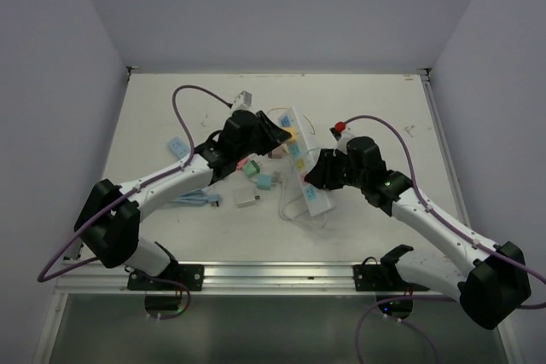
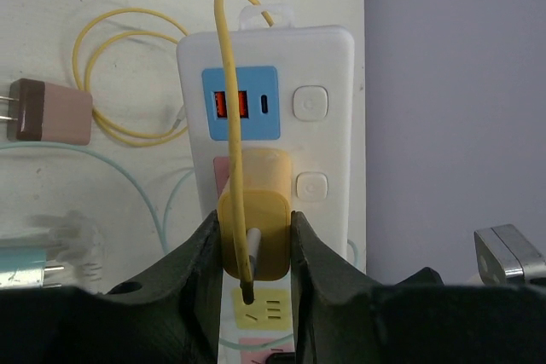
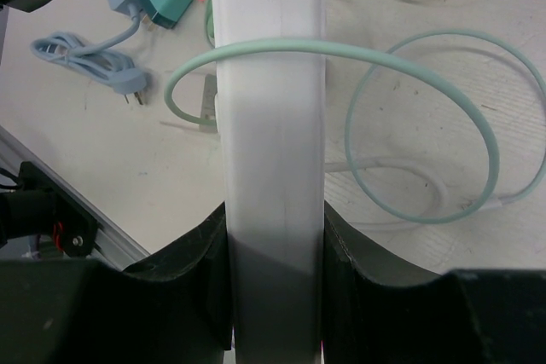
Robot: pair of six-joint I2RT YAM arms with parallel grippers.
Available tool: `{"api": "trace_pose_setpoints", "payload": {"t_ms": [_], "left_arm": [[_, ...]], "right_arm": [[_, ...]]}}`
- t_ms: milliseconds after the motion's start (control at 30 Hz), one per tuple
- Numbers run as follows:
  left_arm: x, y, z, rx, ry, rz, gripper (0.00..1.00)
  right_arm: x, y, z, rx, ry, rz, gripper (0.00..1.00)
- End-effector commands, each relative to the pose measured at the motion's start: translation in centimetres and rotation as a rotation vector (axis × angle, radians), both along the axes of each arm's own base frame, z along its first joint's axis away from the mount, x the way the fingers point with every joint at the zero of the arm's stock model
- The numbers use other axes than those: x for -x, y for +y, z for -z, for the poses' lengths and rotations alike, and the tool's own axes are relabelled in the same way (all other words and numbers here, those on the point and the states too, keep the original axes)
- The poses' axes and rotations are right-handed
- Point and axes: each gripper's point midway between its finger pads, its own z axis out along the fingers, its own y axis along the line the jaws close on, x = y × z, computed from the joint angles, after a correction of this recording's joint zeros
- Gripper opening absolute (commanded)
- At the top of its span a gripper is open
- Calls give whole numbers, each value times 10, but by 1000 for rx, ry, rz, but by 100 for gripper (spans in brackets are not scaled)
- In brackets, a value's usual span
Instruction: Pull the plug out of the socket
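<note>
left gripper (image 2: pixel 253 249): pinching yellow plug (image 2: pixel 266 181), seated in white power strip (image 2: pixel 328 66) | right gripper (image 3: pixel 275 236): clamped across power strip body | power strip: worktop centre, nearer far edge | yellow cable (image 2: pixel 223 57): arching over plug

Arm pair, reaching forward and converging.
Grippers: left gripper (image 2: pixel 252 240) and right gripper (image 3: pixel 273 236) are both clamping down, fingers pressing inward; forearms are angling toward each other.

A yellow plug (image 2: pixel 270 226) sits plugged into the white power strip (image 2: pixel 328 53).
</note>
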Motion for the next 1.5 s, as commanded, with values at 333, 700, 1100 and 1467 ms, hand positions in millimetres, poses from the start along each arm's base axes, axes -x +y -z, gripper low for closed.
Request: {"api": "trace_pose_setpoints", "payload": {"t_ms": [333, 700, 1100, 1467], "left_arm": [[13, 58, -64, 90, -182, -198, 0], [23, 69, -22, -1, -135, -107, 0], [17, 96, 70, -150, -10, 28, 14], [35, 113, 90, -216, 45, 31, 82]], "right_arm": [[-32, -56, 48, 123, 70, 341, 0], [-52, -40, 40, -79, 60, 292, 0], [-92, -40, 44, -206, 47, 280, 0], [-128, -34, 58, -240, 83, 269, 0]]}}
